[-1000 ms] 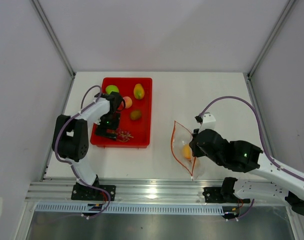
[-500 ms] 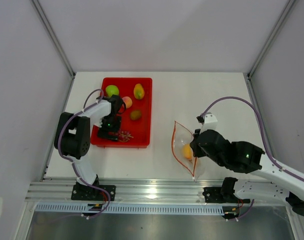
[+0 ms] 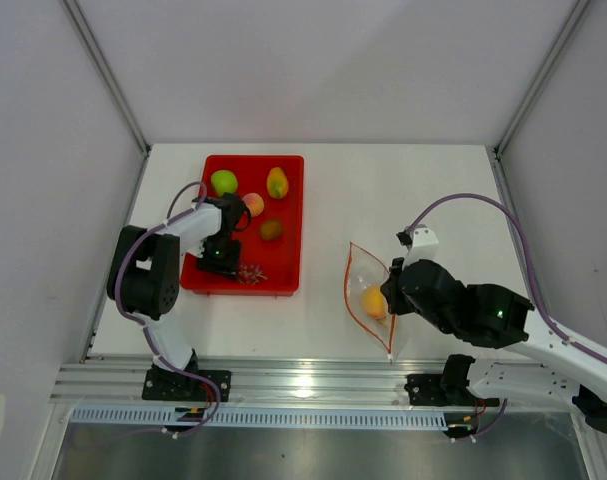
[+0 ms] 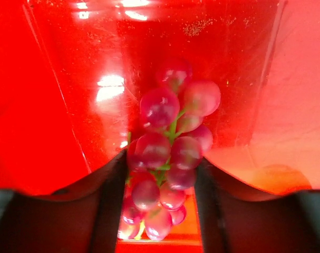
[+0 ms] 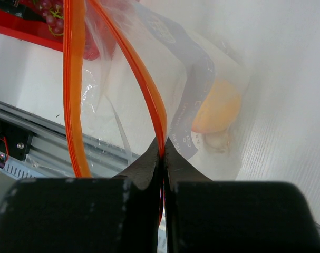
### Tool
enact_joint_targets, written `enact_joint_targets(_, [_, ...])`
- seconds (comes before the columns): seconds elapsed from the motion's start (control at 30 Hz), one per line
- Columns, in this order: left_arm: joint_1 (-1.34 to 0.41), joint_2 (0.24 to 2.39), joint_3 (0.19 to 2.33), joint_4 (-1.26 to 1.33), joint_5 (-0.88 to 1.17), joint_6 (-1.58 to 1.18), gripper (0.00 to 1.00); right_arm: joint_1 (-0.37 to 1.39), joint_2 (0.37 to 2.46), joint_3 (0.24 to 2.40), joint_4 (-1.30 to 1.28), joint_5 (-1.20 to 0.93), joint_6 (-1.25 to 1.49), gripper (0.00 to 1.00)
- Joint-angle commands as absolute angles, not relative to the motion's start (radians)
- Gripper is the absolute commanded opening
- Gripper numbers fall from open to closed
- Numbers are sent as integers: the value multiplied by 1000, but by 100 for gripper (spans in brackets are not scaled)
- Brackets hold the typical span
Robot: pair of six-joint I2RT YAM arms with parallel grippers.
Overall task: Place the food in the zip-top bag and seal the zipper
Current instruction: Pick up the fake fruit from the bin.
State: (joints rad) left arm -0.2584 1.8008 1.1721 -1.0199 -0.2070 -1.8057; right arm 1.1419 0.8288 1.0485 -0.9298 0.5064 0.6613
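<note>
Top external: the left end effector [image 3: 221, 262] is down in the near part of the red tray [image 3: 289, 255], over the grape bunch [image 3: 250, 272]. Farther back in the tray lie the green apple [image 3: 223, 181], peach [image 3: 253, 204], mango [image 3: 276, 183] and kiwi [image 3: 271, 230], none of them touched. The zip-top bag [image 3: 365, 268] is held up over the worktop [image 3: 423, 190] to the right, well apart from the tray, with its mouth facing up. An orange [image 3: 374, 301] is already inside. The right wrist view shows a pale rounded thing [image 5: 216, 141] touching it, likely the bulb.

Left wrist: the fingers [image 4: 109, 195] stand either side of the bunch, seemingly against the outer grapes. I cannot tell whether this is a firm grasp or only a bracket.

Right wrist: the right end effector [image 5: 163, 150] is clenched on the zipper [image 5: 149, 89], pinching one lip. The other lip hangs apart, so the mouth is open.

Step, as judged: picking up the grapes, with four fruits to follow and sealing after that. The next move calls for a secure hold on a lumpy, loose cluster. Then comes a lift clear of the tray wall and a carry across to drop it between the two strips without knocking the pinched lip.

Writing: there is a dark printed band [image 5: 194, 95] on the bag film, its marks too blurred to read. No brand is legible anywhere.
</note>
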Motion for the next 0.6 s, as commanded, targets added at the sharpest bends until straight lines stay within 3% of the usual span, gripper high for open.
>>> enact_joint_targets(0.0, [-249, 1758, 1167, -1020, -209, -1789, 48, 1138, 821, 1068, -923, 508, 669, 0])
enact_joint_targets(0.3, [-250, 1701, 1152, -1000, -187, -1727, 26, 1140, 825, 1069, -919, 502, 675, 0])
enact_joint_targets(0.57, [-296, 1585, 1198, -1083, -262, -1712, 28, 1138, 844, 1062, -907, 503, 676, 0])
